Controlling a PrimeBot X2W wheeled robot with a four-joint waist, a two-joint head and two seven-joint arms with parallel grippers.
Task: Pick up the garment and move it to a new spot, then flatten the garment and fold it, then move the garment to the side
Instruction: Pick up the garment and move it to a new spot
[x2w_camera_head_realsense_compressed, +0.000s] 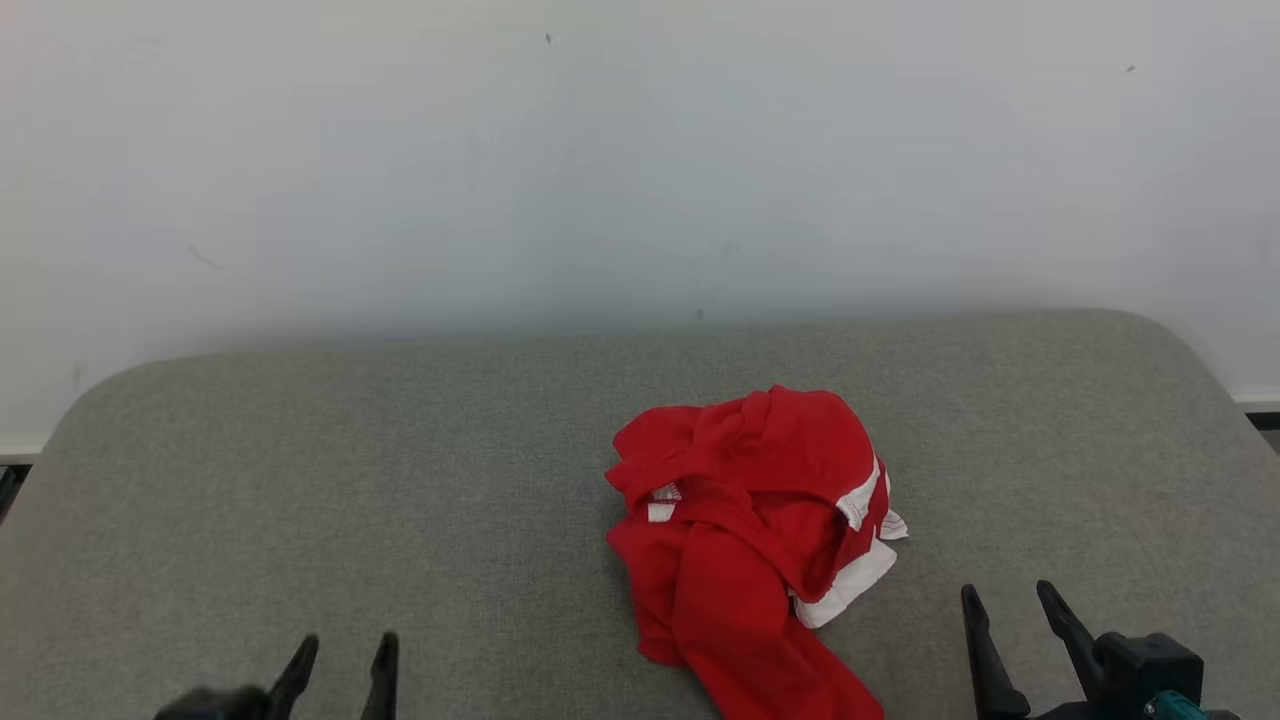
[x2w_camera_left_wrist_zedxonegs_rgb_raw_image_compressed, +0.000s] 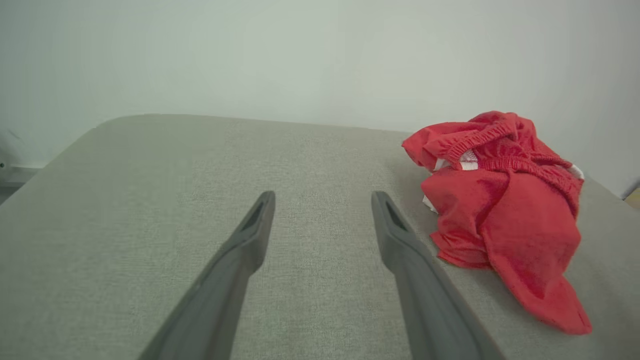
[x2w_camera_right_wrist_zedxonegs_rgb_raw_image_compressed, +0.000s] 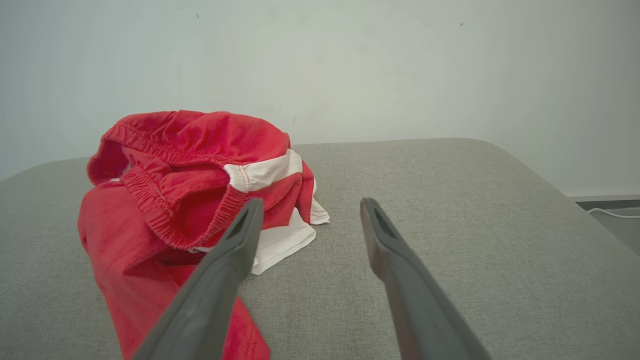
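Released and empty, the left claw and right claw are held above the near edge of the grey fabric-covered counter. Between them, nearer the right claw, the red-and-white garment is heaped in a crumple, touched by neither.

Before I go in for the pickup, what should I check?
1. Left gripper open, holding nothing: ok.
2. Right gripper open, holding nothing: ok.
3. Garment lies on the pad, apart from both grippers: ok.
4. Garment flat: not ok, it is a crumpled heap.
5. Room on the pad to the garment's left for a new spot: ok.
6. How the layers tangle inside the heap: cannot tell.
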